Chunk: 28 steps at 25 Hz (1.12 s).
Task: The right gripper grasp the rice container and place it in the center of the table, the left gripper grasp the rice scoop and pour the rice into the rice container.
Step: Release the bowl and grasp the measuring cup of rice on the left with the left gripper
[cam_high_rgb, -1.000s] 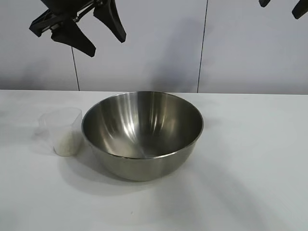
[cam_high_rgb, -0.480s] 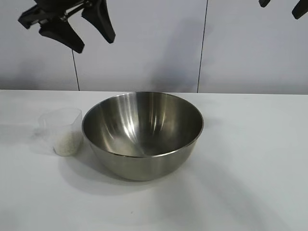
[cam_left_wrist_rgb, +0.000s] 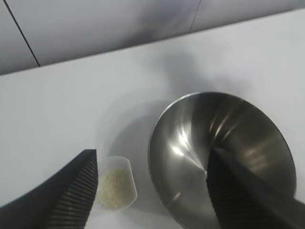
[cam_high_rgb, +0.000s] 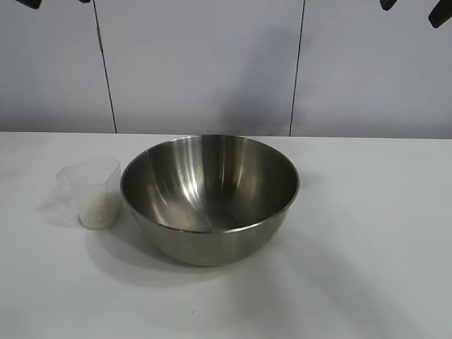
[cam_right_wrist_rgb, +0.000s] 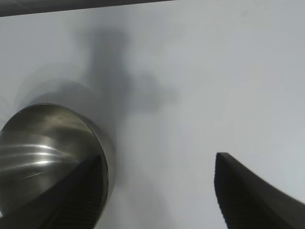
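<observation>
The rice container, a big shiny steel bowl, stands mid-table, and its inside shows only bare steel. Close to its left side stands the rice scoop, a small translucent cup with rice heaped in its bottom. My left gripper hangs open high above both, holding nothing. From its wrist I look down on the scoop and the container. My right gripper is open at the top right, high over the table, beside the container.
A grey panelled wall runs behind the white table. Bare tabletop lies to the right of the bowl and in front of it.
My left gripper has risen and drifted left, almost out of the exterior view. The right gripper, bowl and scoop have not moved.
</observation>
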Each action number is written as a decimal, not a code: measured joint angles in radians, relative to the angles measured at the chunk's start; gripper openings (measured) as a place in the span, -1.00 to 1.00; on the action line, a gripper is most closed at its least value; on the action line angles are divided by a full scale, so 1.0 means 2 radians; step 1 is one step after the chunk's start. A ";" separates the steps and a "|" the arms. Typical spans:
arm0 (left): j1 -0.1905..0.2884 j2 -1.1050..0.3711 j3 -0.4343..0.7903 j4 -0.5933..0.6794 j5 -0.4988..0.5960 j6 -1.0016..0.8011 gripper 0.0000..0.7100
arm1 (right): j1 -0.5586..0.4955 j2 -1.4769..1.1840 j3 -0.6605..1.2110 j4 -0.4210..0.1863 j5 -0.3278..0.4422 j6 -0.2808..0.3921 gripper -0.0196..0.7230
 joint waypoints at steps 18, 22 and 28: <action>0.000 0.080 0.403 0.000 -0.688 -0.042 0.34 | 0.000 0.000 0.000 0.002 0.000 0.000 0.30; 0.000 0.194 0.423 0.002 -0.781 -0.087 0.34 | 0.000 0.000 0.000 0.002 0.000 0.000 0.30; 0.000 0.314 0.412 0.008 -0.786 -0.096 0.34 | 0.000 0.000 0.000 0.002 0.000 0.000 0.30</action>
